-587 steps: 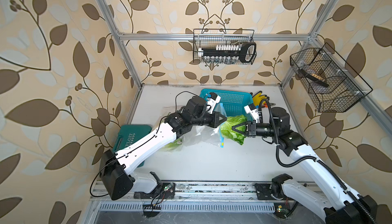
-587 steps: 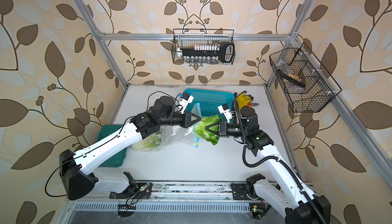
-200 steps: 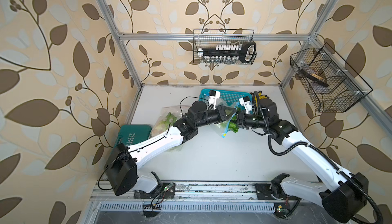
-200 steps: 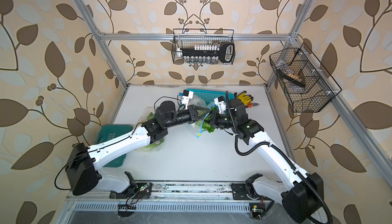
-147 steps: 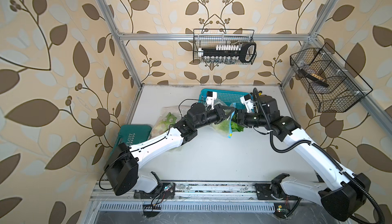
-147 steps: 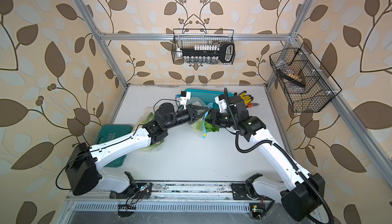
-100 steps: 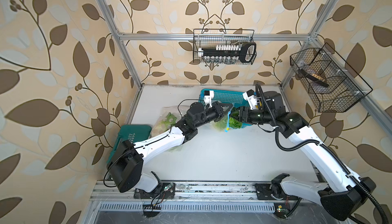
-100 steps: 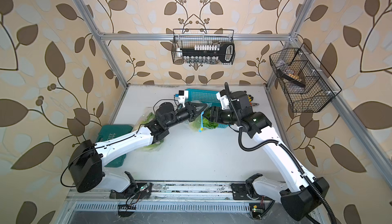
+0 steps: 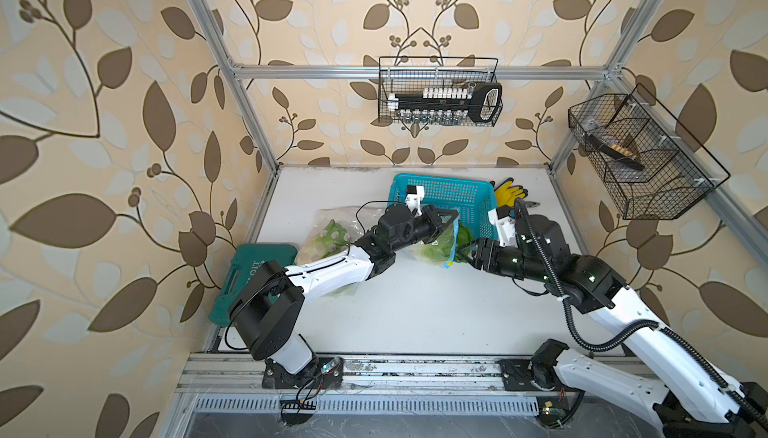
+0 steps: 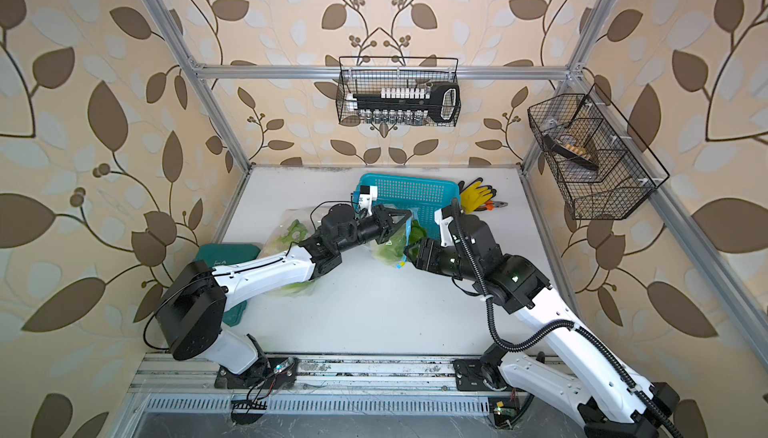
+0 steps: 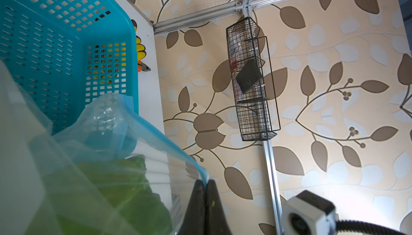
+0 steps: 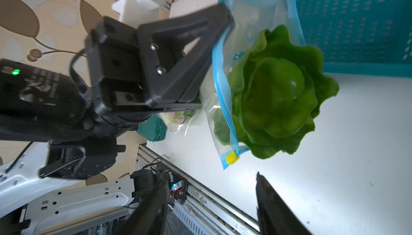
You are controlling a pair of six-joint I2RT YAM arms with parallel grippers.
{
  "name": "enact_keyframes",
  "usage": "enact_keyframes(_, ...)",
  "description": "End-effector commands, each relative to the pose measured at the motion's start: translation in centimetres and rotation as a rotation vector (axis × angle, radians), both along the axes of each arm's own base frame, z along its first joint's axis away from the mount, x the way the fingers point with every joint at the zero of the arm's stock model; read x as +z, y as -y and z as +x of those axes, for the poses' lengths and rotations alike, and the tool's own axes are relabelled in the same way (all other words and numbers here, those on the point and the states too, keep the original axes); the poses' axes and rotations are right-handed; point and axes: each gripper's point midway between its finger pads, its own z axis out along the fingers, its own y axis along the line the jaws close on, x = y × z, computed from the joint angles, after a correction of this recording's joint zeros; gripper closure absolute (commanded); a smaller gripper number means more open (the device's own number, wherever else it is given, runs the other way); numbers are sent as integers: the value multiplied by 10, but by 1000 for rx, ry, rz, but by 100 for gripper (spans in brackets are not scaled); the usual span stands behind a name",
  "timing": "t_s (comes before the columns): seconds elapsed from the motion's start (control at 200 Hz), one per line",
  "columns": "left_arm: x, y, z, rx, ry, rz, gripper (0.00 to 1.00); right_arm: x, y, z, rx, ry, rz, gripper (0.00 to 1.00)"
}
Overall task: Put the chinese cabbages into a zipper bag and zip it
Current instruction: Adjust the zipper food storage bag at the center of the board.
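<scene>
Two arms faced each other beside the blue basket (image 9: 453,197) in both top views. The left tool (image 9: 455,219) was clamped on the upper rim of the zipper bag (image 9: 432,251). The bag hung down toward the tabletop (image 9: 415,315) with a cabbage (image 9: 440,245) showing green in it. The right tool (image 9: 464,251) sat just beside the bag's mouth. A second clear bag (image 9: 328,232) with greens in it lay by the left arm.

From the left wrist, the left tool (image 11: 205,200) showed its fingers pressed together on the bag's blue edge, with the cabbage (image 11: 124,189) a green blur inside.

From the right wrist, the right tool (image 12: 211,200) stood open and empty, its fingers well apart and facing the mouth. The cabbage (image 12: 274,93) filled that mouth, and its ruffled leaves seemed to reach past the zip strip. The yellow slider (image 12: 231,157) sat at one end of the strip.

I reckoned the head wanted pushing deeper. The push should go on its firm middle, not the frilly edge. The left tool should hold the rim taut until every leaf cleared the zip track. A trapped leaf would likely stop the slider.
</scene>
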Motion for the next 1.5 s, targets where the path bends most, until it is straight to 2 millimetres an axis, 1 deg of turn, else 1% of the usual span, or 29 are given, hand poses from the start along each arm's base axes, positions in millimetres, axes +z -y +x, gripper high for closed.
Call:
enact_keyframes(0.0,29,4,2,-19,68,-52,100,-3,-17,10,-81,-25,123,46)
enact_keyframes(0.065,31,5,2,-26,74,-50,100,-10,-27,7,-63,-54,135,51)
enact_keyframes(0.14,32,5,2,-27,74,-48,100,-18,-35,7,-61,-73,136,54)
enact_keyframes(0.285,34,7,0,-39,75,-47,100,-39,-32,12,-106,-97,114,59)
enact_keyframes(0.345,36,7,0,-40,77,-47,100,-41,-36,14,-106,-95,143,61)
enact_keyframes(0.41,37,7,0,-40,80,-45,100,-49,-35,15,-127,-118,145,64)
enact_keyframes(0.52,38,7,0,-44,82,-44,100,-57,-33,15,-158,-140,166,66)
enact_keyframes(0.645,38,7,-2,-50,80,-40,100,-57,-24,20,-201,-108,180,66)
enact_keyframes(0.74,39,6,-3,-51,84,-33,100,-57,-17,29,-226,-85,178,71)
enact_keyframes(0.865,41,4,-5,-50,88,-31,100,-57,-17,33,-201,-64,129,73)
enact_keyframes(0.91,42,5,-5,-53,89,-32,100,-56,-18,34,-190,-55,120,76)
enact_keyframes(0.99,44,6,-6,-58,90,-30,100,-49,-21,35,-160,-28,103,83)
enact_keyframes(1.085,49,5,-6,-63,100,-28,100,-37,-18,34,-105,10,21,89)
enact_keyframes(1.18,61,1,-6,-64,116,-38,100,-14,-18,30,-18,82,-52,94)
enact_keyframes(1.19,63,0,-6,-64,118,-40,100,-11,-14,33,-19,95,-64,94)
enact_keyframes(1.21,66,-1,-6,-63,121,-42,100,-5,-14,34,4,115,-81,95)
enact_keyframes(1.265,75,-5,-6,-57,132,-54,100,11,-16,31,82,159,-122,97)
enact_keyframes(1.33,86,-12,-5,-41,138,-75,100,32,-27,24,222,211,-162,97)
enact_keyframes(1.414,101,-23,-5,-7,150,-119,100,52,-33,17,362,235,-231,97)
enact_keyframes(1.459,101,-26,-2,13,143,-128,100,60,-34,15,416,245,-271,97)
enact_keyframes(1.464,108,-30,-5,16,155,-139,100,62,-33,15,420,250,-274,97)
enact_keyframes(1.474,114,-33,-7,20,165,-149,100,63,-33,16,427,251,-282,97)
enact_keyframes(1.494,118,-36,-9,26,172,-156,100,66,-33,16,442,255,-298,97)
